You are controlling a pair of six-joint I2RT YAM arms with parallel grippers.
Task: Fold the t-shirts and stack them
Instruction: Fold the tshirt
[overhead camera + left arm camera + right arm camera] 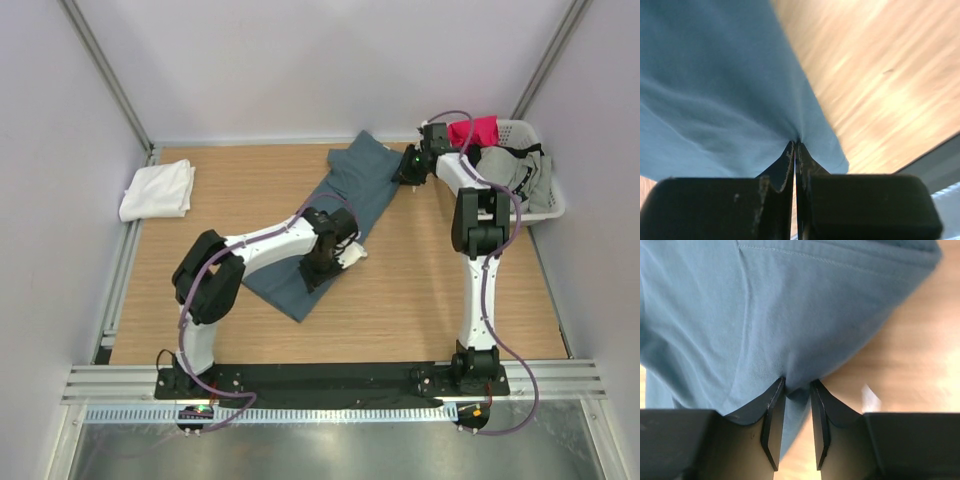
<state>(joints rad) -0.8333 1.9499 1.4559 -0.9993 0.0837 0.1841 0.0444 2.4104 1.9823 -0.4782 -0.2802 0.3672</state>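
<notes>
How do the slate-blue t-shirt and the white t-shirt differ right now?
The slate-blue fabric t-shirt lies stretched diagonally across the middle of the wooden table; the white fabric t-shirt sits folded in a compact bundle at the far left. The blue one covers much more table than the white. The left tool and right tool each pinch the blue shirt; the white lies untouched. Both are plain and rest on the table.

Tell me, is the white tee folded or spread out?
Folded: the white tee lies as a compact, layered bundle at far left, apart from the long blue tee.
</notes>
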